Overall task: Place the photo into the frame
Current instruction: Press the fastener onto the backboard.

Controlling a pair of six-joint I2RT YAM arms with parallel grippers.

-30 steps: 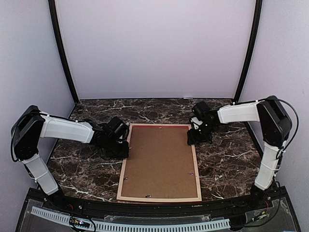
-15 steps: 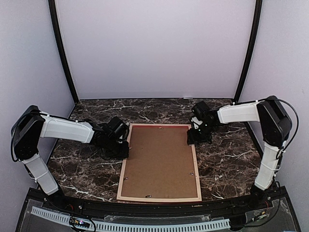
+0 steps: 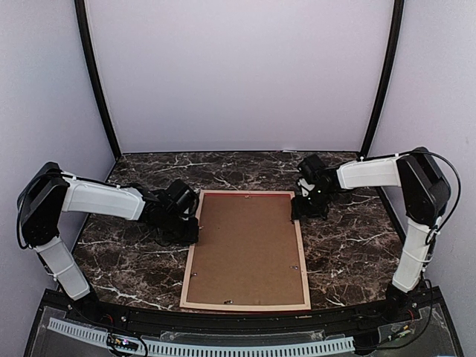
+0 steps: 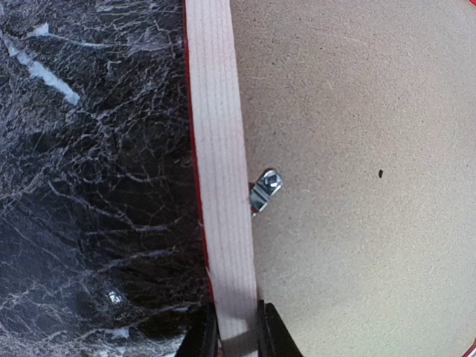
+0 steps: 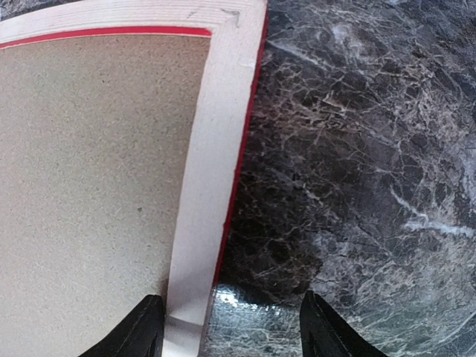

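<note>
Face down at the middle of the tabletop (image 3: 349,253), long axis running near to far, the frame (image 4: 219,149) is pinched at its left rail by the left gripper (image 4: 236,338), while its right rail is straddled by the spread right gripper (image 5: 230,327); no photo is seen.

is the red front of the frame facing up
No, the frame lies face down, with its brown backing board and pale wood back upward.

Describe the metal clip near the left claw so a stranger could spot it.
Find the frame lying face down on the marble table, brown backing board up. Follow its pale left rail to where the left claw pinches it. Just past it sits the clip: small, shiny silver against wood and board.
</note>
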